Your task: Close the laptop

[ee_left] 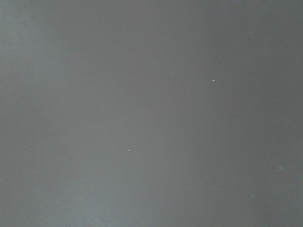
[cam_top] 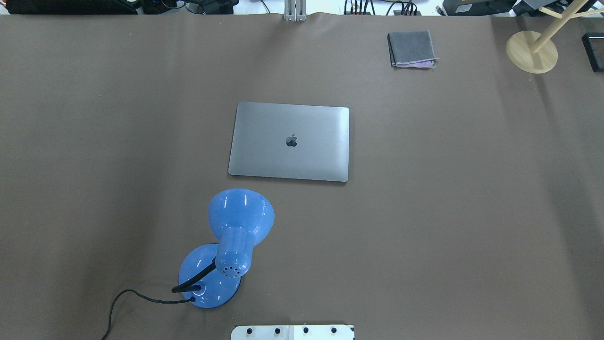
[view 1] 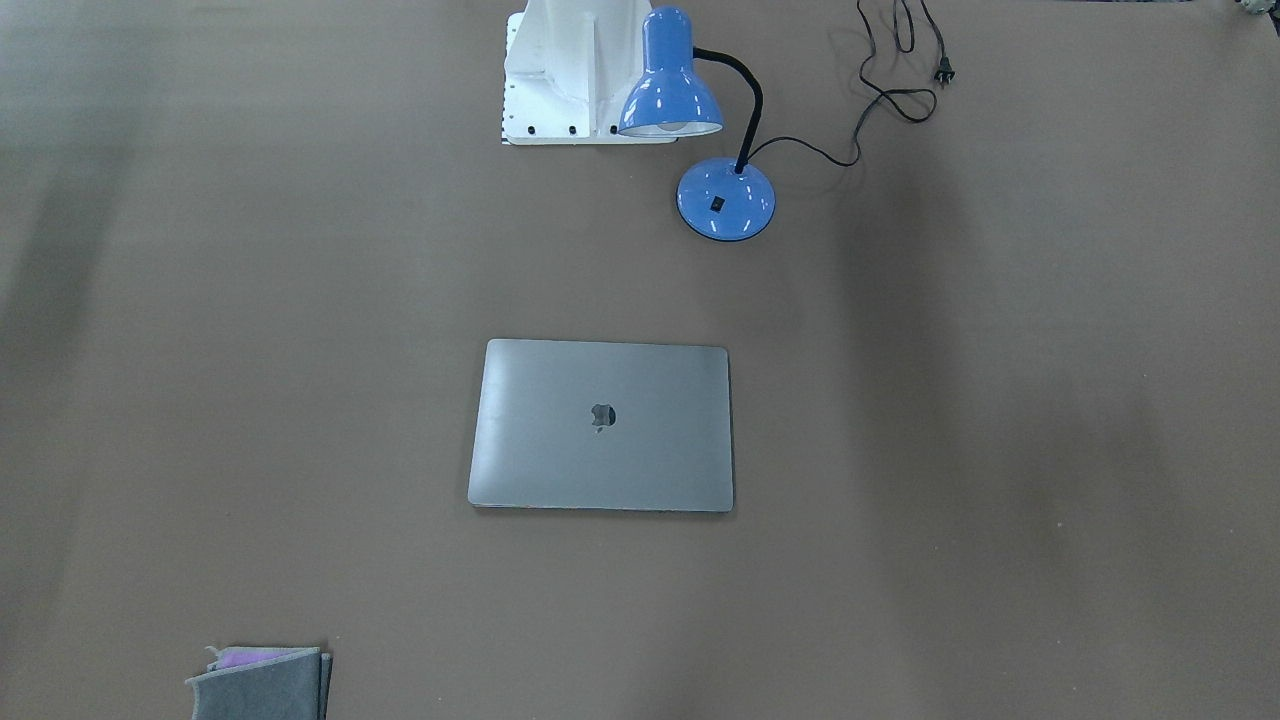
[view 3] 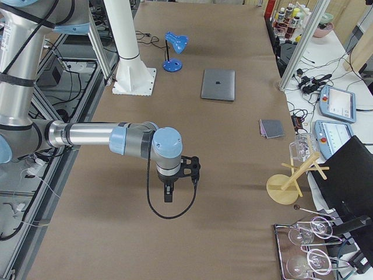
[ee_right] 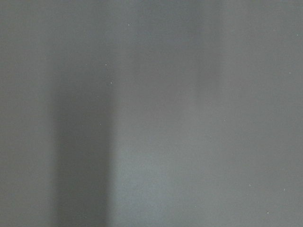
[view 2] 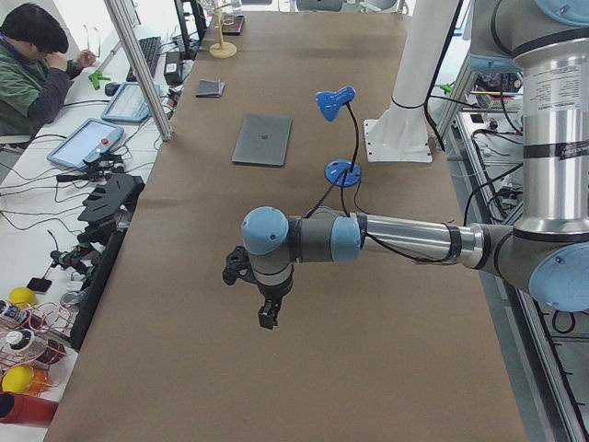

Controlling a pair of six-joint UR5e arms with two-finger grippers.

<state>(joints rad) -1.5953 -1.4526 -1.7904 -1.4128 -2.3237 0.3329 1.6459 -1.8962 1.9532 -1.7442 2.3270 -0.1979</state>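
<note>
You had the laptop (cam_top: pixel 290 141) lying shut, flat at mid-table. The left gripper (view 2: pixel 267 319) and right gripper (view 3: pixel 167 196) hung well away; I couldn't tell their spread. Pressing that shut lid risked scratches.

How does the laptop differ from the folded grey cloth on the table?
The laptop is clearly larger than the folded cloth. The laptop is smooth metal with a dark logo; the folded cloth is soft, with purple showing at one edge. Both are grey and lie flat on the table.

Left end effector (view 2: pixel 266 319): closure indiscernible.
</note>
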